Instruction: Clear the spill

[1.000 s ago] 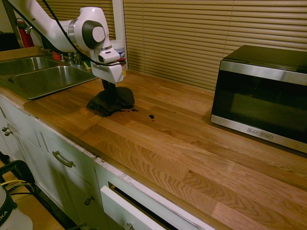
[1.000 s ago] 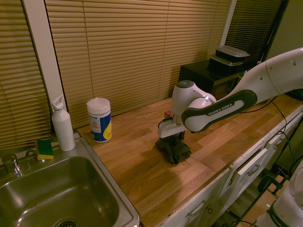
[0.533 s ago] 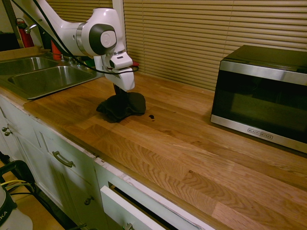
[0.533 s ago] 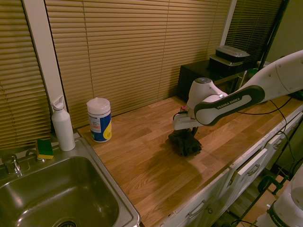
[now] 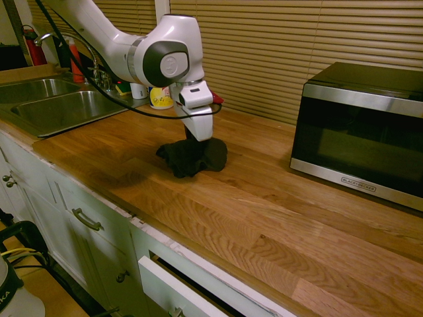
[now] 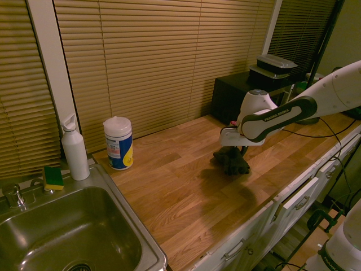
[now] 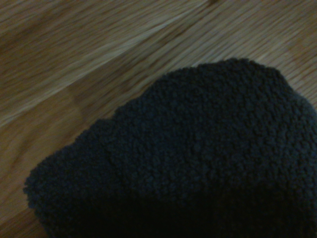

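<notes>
Up close, cloth's (image 7: 188, 163) nubbly pile

- A home kitchen: a wooden counter (image 5: 264, 198) runs over white cabinets (image 5: 79, 218) with drawer pulls.
- A steel sink (image 6: 62, 237) sits beside a sponge (image 6: 53, 178) (yellow and green).
- A microwave (image 5: 360, 132) stands before slatted blinds (image 6: 146, 62).

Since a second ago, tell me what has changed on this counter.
The claw, shut on the dark cloth, has dragged it along the wooden counter toward the microwave, away from the sink. The dark spots seen beside the cloth earlier no longer show. The wipes canister, bottle and sponge stayed put.
</notes>
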You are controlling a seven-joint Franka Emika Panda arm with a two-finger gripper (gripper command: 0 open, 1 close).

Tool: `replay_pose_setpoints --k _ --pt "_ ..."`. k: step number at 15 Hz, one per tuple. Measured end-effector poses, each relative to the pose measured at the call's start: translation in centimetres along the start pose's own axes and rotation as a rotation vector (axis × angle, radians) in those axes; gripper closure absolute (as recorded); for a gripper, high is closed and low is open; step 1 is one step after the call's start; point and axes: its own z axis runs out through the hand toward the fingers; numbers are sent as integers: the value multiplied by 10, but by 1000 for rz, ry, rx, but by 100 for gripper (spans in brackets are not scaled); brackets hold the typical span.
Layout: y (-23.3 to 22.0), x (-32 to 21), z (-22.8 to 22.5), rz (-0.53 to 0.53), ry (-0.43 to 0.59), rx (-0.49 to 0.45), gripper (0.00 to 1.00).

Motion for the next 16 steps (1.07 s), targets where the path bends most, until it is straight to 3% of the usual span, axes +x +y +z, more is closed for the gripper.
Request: replay_pose_setpoints --k 3,8,12,16 --pt "11 32 2 48 -16 17 100" --pt "9 28 1 21 -11 19 100" --pt "1 7 -8 -38 -2 24 100" --pt "-12 -48 -25 -120 -15 20 100"
